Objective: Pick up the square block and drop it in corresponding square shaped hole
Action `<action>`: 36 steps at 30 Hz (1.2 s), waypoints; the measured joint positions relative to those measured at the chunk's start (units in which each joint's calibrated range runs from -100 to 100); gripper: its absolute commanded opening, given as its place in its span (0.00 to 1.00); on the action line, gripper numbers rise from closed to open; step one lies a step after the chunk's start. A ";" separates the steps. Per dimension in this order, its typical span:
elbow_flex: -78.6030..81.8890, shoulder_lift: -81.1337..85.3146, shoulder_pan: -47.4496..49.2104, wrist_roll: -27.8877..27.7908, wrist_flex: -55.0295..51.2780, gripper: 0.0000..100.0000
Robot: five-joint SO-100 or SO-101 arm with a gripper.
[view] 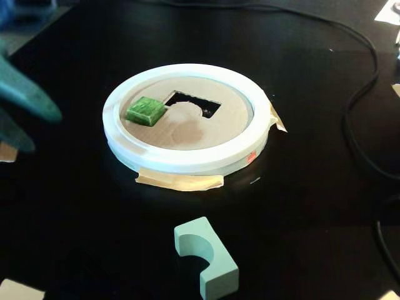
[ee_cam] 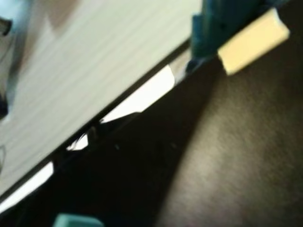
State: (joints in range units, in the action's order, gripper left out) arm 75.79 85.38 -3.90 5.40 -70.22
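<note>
In the fixed view the teal fingers (view: 22, 115) are showing only as a blur at the left edge of the picture, well apart from the white ring (view: 187, 159) and to its left, hanging above the black table (view: 94, 219). One broad tip is pointing toward the ring and a second, darker tip is sitting just below it; with the blur, whether they are spread or pressed together cannot be told, though nothing is showing between them. In the wrist view the picture is smeared, giving only teal parts at the top and the table's edge running diagonally.

The green square block (view: 145, 110) is lying on the brown cardboard disc (view: 206, 128) inside the ring, on the disc's left side, just beside the cut-out hole (view: 195, 103) and not in it. A pale teal arch-shaped block (view: 209, 256) is resting on the table in front of the ring, near the lower edge. Masking tape (view: 180, 182) is sticking out from under the ring's front rim. A black cable (view: 359, 100) is curving along the table to the ring's right.
</note>
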 measured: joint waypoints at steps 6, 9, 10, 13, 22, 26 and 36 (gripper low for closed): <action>15.23 11.68 -2.40 0.00 0.97 0.81; 19.13 13.20 -5.79 0.00 0.97 0.81; 19.91 13.55 -6.09 0.00 1.07 0.82; 21.28 13.73 -6.69 0.00 1.07 0.81; 22.06 14.00 -6.29 0.00 1.84 0.81; 22.06 14.00 -6.29 0.00 1.84 0.81; 22.06 14.00 -6.29 0.00 1.84 0.81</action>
State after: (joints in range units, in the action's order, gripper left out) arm 97.85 99.38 -10.19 5.40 -68.38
